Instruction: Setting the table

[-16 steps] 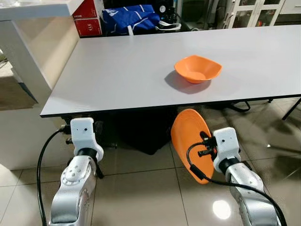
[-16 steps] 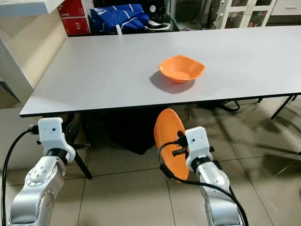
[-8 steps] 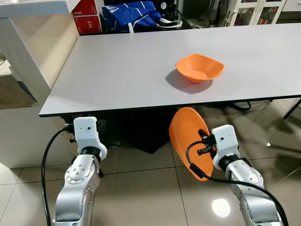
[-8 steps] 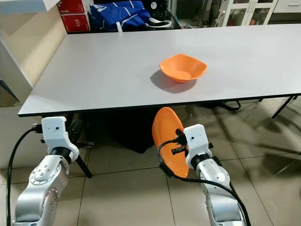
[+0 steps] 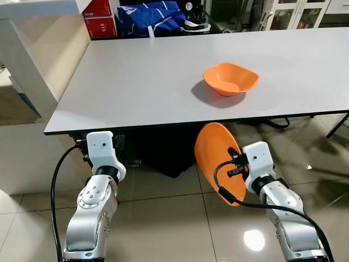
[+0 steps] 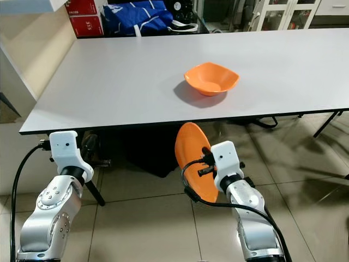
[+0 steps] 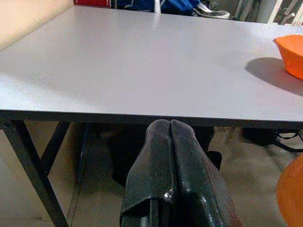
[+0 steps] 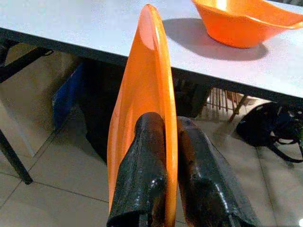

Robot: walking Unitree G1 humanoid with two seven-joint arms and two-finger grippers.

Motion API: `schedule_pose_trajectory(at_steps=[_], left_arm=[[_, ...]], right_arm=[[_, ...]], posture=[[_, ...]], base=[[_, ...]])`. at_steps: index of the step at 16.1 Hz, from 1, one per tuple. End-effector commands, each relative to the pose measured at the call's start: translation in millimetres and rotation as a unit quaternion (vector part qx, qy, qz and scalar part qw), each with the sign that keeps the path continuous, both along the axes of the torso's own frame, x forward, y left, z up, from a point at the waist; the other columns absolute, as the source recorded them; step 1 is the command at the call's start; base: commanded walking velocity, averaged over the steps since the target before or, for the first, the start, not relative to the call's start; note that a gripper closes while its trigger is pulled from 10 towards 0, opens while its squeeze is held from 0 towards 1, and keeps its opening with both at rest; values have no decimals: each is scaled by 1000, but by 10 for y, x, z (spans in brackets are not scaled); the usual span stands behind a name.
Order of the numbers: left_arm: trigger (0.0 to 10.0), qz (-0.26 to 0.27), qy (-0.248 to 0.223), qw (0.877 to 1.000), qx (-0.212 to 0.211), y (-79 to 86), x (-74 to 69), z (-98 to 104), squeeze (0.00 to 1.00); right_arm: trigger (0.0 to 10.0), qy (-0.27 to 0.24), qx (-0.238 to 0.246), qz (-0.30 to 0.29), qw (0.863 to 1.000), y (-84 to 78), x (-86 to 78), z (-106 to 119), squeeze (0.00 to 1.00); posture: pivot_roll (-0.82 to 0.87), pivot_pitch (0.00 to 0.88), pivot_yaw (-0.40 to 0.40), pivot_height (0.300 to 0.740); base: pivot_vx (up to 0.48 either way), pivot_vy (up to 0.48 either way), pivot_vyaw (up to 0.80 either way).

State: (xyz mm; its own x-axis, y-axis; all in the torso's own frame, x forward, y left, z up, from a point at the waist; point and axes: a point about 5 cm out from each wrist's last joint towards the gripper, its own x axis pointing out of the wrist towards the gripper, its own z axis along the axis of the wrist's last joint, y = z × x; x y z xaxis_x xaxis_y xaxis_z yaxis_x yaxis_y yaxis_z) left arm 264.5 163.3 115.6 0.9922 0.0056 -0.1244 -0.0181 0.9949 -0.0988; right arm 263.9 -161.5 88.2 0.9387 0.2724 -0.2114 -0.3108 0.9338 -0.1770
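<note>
A long grey table (image 5: pixel 136 76) is the landmark here. On its top, toward the robot's right and back from the near edge, sits an orange bowl (image 5: pixel 229 78) with a wavy, squarish rim, upright and casting a shadow on its left side.

In front of the table's near edge, almost in line with the bowl, the right gripper (image 8: pixel 173 142) is clamped on an orange plate (image 5: pixel 218 159). One black finger presses each face of the plate, which stands on edge, roughly vertical, with its upper rim above the tabletop level and clear of the table. The plate touches nothing but the fingers (image 8: pixel 144 165).

The left gripper (image 7: pixel 169 130) points forward in front of the same near edge, toward the table's left end, with its two black fingers pressed together and nothing between them.

Beyond the table's far edge lie a blue bag (image 5: pixel 150 16) and red boxes (image 5: pixel 101 19). Under the table a dark shape rests on the glossy tiled floor (image 5: pixel 163 213), too shaded to identify. A black table leg (image 7: pixel 28 165) slants down at the left end.
</note>
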Motion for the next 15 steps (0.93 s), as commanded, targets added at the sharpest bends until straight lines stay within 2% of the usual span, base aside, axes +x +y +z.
schedule_pose_trajectory(at_steps=[1, 5, 15], left_arm=[[10000, 5, 2, 1000, 7, 50, 21, 5, 0], [10000, 10, -4, 1000, 13, 62, 51, 40, 0], [10000, 8, 3, 1000, 17, 39, 53, 21, 0]], right_arm=[[10000, -21, 7, 13, 1000, 44, 37, 83, 0], [10000, -22, 9, 22, 999, 95, 24, 70, 0], [10000, -21, 2, 29, 999, 123, -36, 39, 0]], posture=[[-159, 0, 36, 740], [-152, 0, 50, 740], [-171, 0, 61, 740]], base=[[0, -405, 0], [0, -443, 0], [307, -360, 0]])
